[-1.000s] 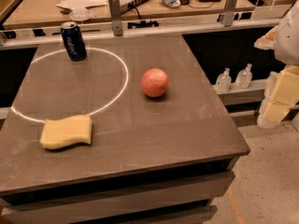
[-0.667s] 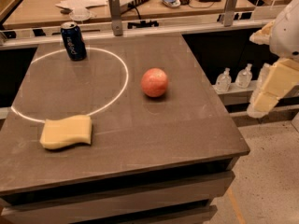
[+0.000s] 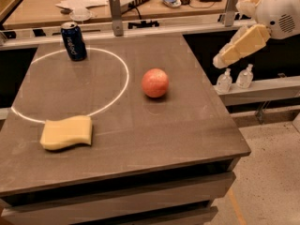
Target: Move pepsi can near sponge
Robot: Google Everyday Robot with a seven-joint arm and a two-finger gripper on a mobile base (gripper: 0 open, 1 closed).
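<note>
The pepsi can [image 3: 73, 41], dark blue with a silver top, stands upright at the far left of the grey table [image 3: 187, 125], on the edge of a white circle of light. The sponge [image 3: 66, 132], pale yellow and flat with wavy edges, lies near the table's front left. My gripper [image 3: 225, 57], pale yellow on a white arm, hangs in the air past the table's right edge, pointing down and left toward the table. It is far from both the can and the sponge and holds nothing that I can see.
A red apple [image 3: 155, 82] sits mid-table between my gripper and the can. Two small clear bottles [image 3: 234, 78] stand on a ledge right of the table. A metal post [image 3: 115, 15] and a cluttered desk [image 3: 93, 3] lie behind.
My gripper has risen and swung left toward the table's right edge. The can, sponge and apple have not moved.
</note>
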